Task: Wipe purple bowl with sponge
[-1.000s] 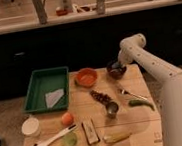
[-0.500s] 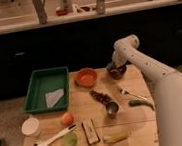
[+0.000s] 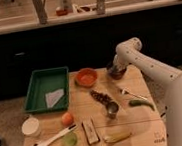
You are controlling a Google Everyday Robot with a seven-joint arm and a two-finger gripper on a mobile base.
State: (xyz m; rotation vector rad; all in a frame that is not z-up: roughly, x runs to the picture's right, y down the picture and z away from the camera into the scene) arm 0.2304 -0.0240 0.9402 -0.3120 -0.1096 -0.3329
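The purple bowl (image 3: 118, 74) is a small dark bowl at the back right of the wooden table, right of the orange bowl (image 3: 86, 77). My gripper (image 3: 115, 67) points down from the white arm and sits right over the purple bowl, at or inside its rim, covering most of it. The sponge is hidden; I cannot tell whether it is under the gripper.
A green tray (image 3: 38, 92) at the back left holds a white piece (image 3: 54, 98). On the table lie a dark cluster (image 3: 99, 96), metal cup (image 3: 112, 109), fork (image 3: 127, 94), green pepper (image 3: 140, 104), banana (image 3: 116, 137), block (image 3: 90, 130), orange fruit (image 3: 67, 119), brush (image 3: 53, 140) and white cup (image 3: 31, 126).
The arm's upper joint shifted slightly left and then back, while the gripper stayed over the purple bowl. Nothing else on the table moved.
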